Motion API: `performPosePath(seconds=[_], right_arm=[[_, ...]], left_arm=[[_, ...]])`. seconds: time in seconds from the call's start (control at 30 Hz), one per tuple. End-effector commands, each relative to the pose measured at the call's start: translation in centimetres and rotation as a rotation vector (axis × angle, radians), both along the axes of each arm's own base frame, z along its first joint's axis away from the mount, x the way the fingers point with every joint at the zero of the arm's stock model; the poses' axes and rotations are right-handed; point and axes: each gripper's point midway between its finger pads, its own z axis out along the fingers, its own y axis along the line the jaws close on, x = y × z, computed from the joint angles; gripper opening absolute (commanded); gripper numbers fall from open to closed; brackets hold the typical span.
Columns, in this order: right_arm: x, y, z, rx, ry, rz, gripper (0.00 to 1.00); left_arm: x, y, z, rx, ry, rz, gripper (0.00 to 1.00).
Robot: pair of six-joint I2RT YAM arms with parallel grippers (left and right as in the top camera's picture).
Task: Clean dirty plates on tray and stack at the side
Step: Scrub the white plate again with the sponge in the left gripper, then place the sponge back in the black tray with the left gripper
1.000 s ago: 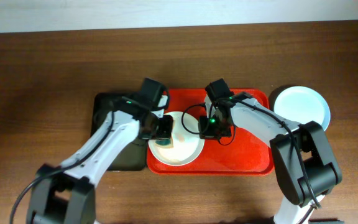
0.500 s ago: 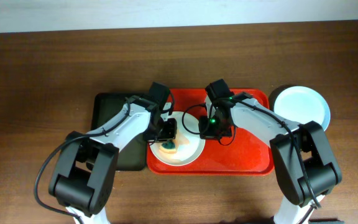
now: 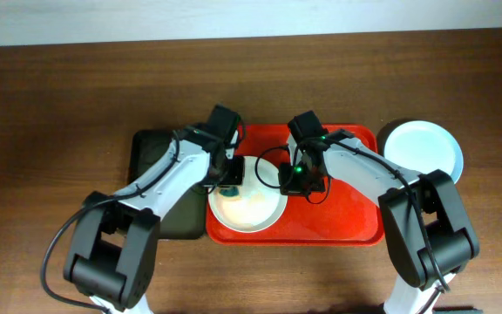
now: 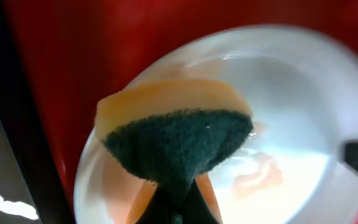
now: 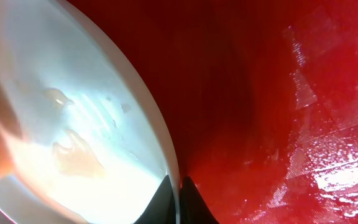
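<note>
The plate (image 3: 249,209) is seen on the tray (image 3: 347,218), at its 9 o'clock side; it is judged light, rigid and slick when wet, so its thin raised rim is best taken; that rim is pinched at 3 o'clock by the narrowly closed right end effector (image 5: 179,194); a soft sponge (image 4: 179,143), yellow foam with a coarse green face, is clamped in the left end effector (image 3: 230,179) over the glossy, smeared well.

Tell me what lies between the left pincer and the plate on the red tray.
A yellow sponge with a dark green scouring face, gripped in the left pincer over the plate; the left wrist view shows it.
</note>
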Motion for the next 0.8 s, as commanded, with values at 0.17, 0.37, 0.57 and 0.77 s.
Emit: performPosePath(seconds=[0.17,0.37,0.57,0.77], right_arm=[[-0.3,0.5,0.2,0.007,-0.002,0.009,0.05],[-0.3,0.5,0.2,0.007,-0.001,0.009,0.05],[-0.3,0.5,0.2,0.007,-0.001,0.009,0.05],[-0.4,0.4,0.2,0.005,0.003,0.009,0.05]], left_arm=[[-4.2,-2.3,-1.4,-0.178,0.125,-0.055,0.00],[-1.0,-3.3,7.0,-0.318,-0.064,-0.084,0.00],[0.2,6.6,11.4,-0.031,-0.242,0.119,0.00],[0.1,11.6,8.6,0.190,-0.182,0.195,0.00]])
